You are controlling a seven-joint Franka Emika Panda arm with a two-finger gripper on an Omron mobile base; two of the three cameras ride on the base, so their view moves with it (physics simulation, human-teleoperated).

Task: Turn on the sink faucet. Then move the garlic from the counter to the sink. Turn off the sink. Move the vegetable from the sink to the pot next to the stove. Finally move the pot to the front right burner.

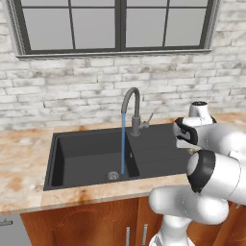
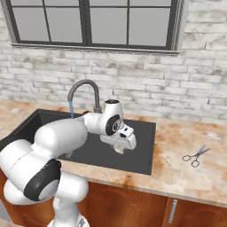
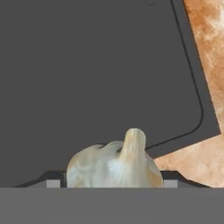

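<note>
While the tap (image 1: 130, 103) runs into the basin (image 1: 86, 153), the gripper (image 3: 111, 181) holds the garlic (image 3: 114, 162) pinched between its jaws over the drainboard (image 3: 87, 65), so it should carry on leftward and release low, under the stream.

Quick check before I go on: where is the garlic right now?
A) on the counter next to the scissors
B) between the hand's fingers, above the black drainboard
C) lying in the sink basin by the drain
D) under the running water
B: the hand view shows the garlic sitting between the two finger tips with the flat black drainboard behind it, and the right base view shows the hand over that drainboard.
</note>
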